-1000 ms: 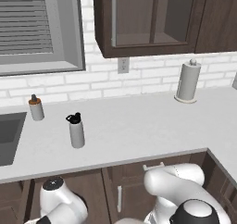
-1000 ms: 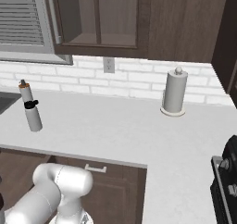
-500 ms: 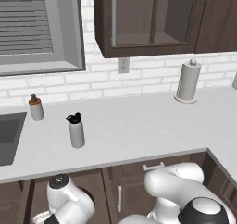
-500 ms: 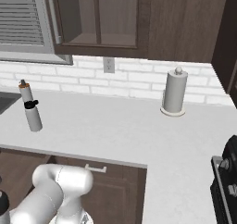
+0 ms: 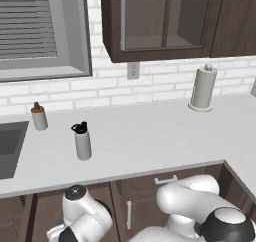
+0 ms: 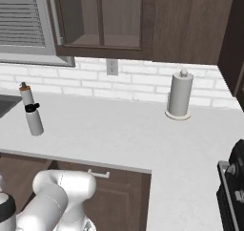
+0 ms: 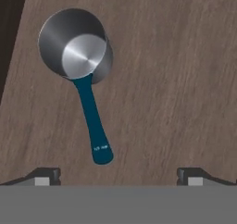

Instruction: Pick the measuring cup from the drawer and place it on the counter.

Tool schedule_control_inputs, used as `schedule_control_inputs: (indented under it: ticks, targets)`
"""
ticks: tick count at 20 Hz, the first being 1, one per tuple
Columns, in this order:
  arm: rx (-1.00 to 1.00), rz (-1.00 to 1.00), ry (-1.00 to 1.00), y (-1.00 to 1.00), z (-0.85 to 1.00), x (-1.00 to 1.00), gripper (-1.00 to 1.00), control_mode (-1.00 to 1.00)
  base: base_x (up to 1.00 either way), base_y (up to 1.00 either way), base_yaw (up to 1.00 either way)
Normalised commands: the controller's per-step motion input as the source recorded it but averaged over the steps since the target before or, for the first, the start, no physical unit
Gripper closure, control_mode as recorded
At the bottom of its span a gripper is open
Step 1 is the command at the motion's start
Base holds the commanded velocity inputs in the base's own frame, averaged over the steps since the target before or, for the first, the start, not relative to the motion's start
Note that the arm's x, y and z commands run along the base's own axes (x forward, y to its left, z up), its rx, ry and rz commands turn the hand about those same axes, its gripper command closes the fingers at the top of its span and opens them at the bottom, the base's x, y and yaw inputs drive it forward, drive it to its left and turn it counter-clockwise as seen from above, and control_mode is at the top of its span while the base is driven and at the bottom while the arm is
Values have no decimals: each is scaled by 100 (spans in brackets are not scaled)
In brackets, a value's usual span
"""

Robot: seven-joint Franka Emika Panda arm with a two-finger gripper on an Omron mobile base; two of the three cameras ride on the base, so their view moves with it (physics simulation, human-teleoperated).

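In the hand view the gripper [image 7: 115, 177] looks straight down with its jaws spread wide apart, one dark fingertip [image 7: 42, 177] at the lower left and the other at the lower right. Nothing is between them and they touch nothing.

The measuring cup [image 7: 78, 54] lies on the brown wood-grain floor of the drawer [image 7: 176, 79], beyond the fingertips and toward the left one. Its bowl is round, grey and metallic, open side up, with a bright flat bottom showing inside. A short, straight teal-blue handle runs from the bowl back toward the gripper, ending between the fingertips but nearer the left one. Small pale markings sit near the handle's rounded end; they are too small to read.

In the base views the light grey counter [image 5: 150, 141] carries a grey water bottle [image 5: 82, 142] with a black cap, a small bottle [image 5: 38, 116] with a brown top beside the dark sink [image 5: 10, 148], and a paper towel roll [image 5: 202, 88] on a stand near the white brick wall. No label on them can be read.
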Motion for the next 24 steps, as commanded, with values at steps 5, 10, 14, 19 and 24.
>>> schedule_control_inputs:
  ticks: [5,10,14,19,24]
  targets:
    - [0,1,0,1,-12,24,-100,-100,0,0,0]
    - [-1,0,0,29,-12,2,-100,-100,0,0,0]
    - [-2,0,0,33,-23,0,-100,-100,0,0,0]
    - [0,0,0,8,-18,2,-100,-100,0,0,0]
    - [-1,0,0,26,-29,1,-100,-100,0,0,0]
